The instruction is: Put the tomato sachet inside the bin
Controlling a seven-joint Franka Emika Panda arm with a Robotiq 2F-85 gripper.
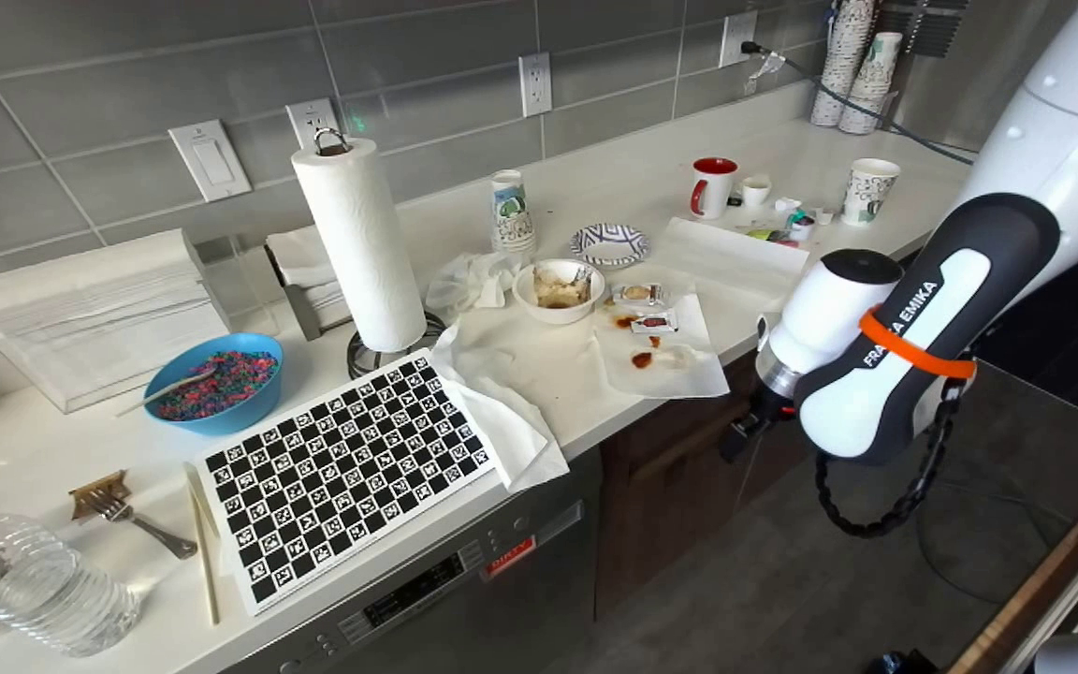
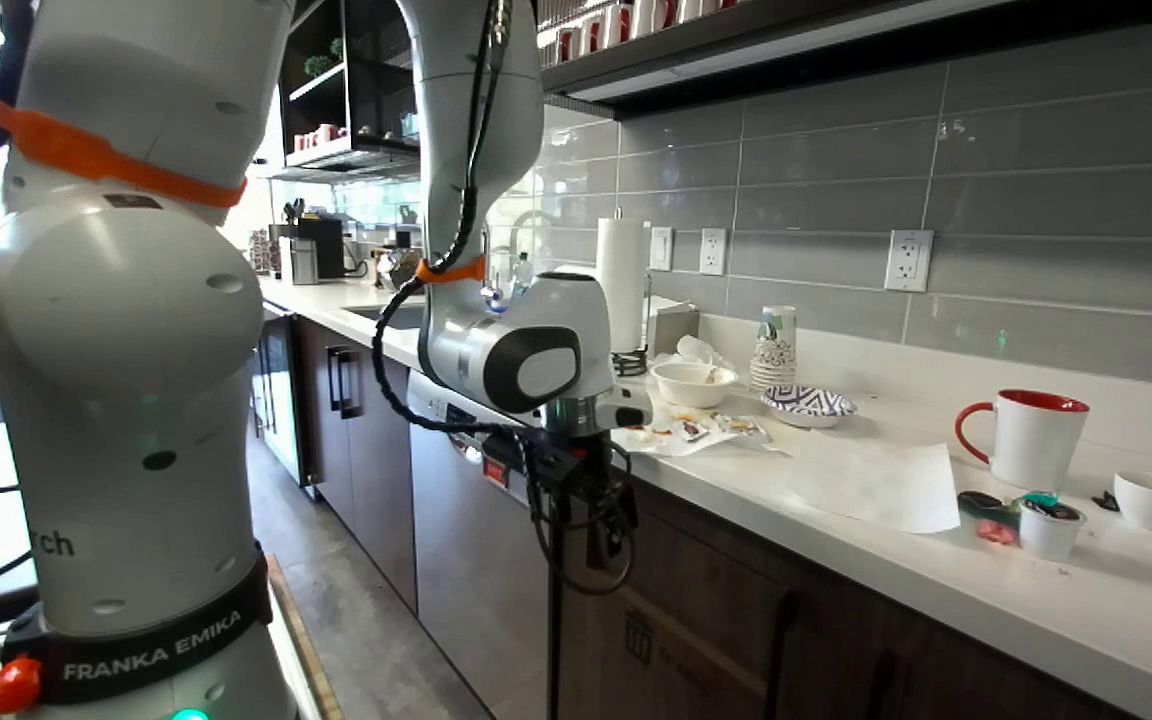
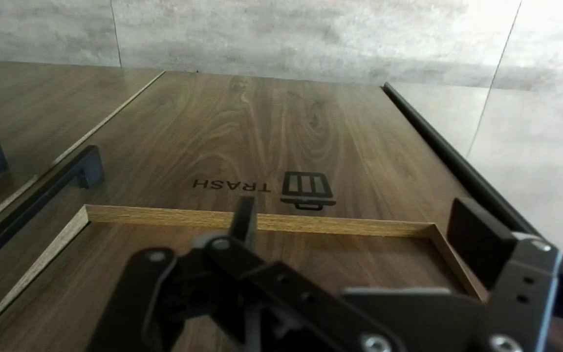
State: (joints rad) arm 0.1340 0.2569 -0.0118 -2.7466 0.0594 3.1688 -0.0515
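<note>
Brown wood fills most of your wrist view: ahead of your end effector [image 3: 359, 225] is the cabinet door [image 3: 271, 127] lettered TRASH, upside down to you, beside a bin icon [image 3: 308, 188]. You have the end effector released, its two fingers [image 3: 479, 239] standing well apart, and a recessed panel [image 3: 355, 254] edged in lighter wood shows between them. A black handle [image 3: 92, 166] lies off to the left of the end effector in that view, and grey floor [image 3: 281, 34] runs beyond the door.

On the desk [image 1: 567, 374], across its front edge from the end effector, you see the tomato sachet [image 1: 654, 323] in both exterior views. It lies flat on a stained white sheet [image 1: 703, 374], well apart from the end effector and just beside a second packet [image 1: 637, 294]; its print is too small for you to read. A dark red smear [image 1: 642, 359] marks the sheet nearer the front edge. Farther from the end effector than the sachet, you have a white bowl [image 1: 558, 316] with brown residue inside, and near it a patterned plate [image 1: 633, 243]. A white mug [image 1: 719, 195], red inside, stands upright on the desk, also well apart from the end effector.
</note>
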